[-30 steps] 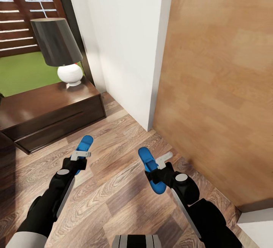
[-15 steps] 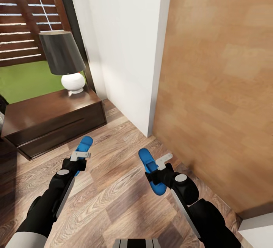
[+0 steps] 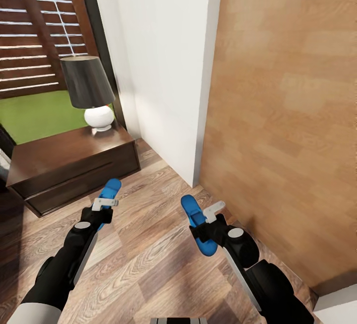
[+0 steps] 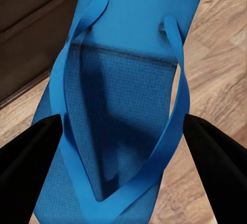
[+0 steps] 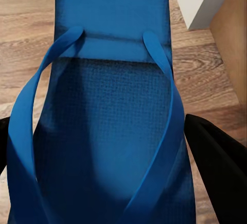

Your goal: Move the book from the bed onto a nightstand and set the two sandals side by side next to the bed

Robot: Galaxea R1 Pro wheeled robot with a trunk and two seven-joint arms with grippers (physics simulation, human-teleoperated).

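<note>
Left hand [image 3: 105, 204] clenched on one blue sandal [image 3: 110, 191]; right hand [image 3: 206, 216] clenched on the other sandal [image 3: 194, 220]. Both carried above wood floor [image 3: 144, 259], near nightstand [image 3: 69, 162] with lamp [image 3: 89, 91]. Sandals not yet set down; book step unverifiable here.

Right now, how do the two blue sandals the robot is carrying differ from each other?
The left sandal is held by the left tool on the nightstand side; the right sandal is held by the right tool beside the wooden door panel. In the head view the left sandal's tip leans right and the right sandal's tip leans left. More of the right sandal shows. Both are bright blue flip-flops, gripped across the sole above the floor.
</note>
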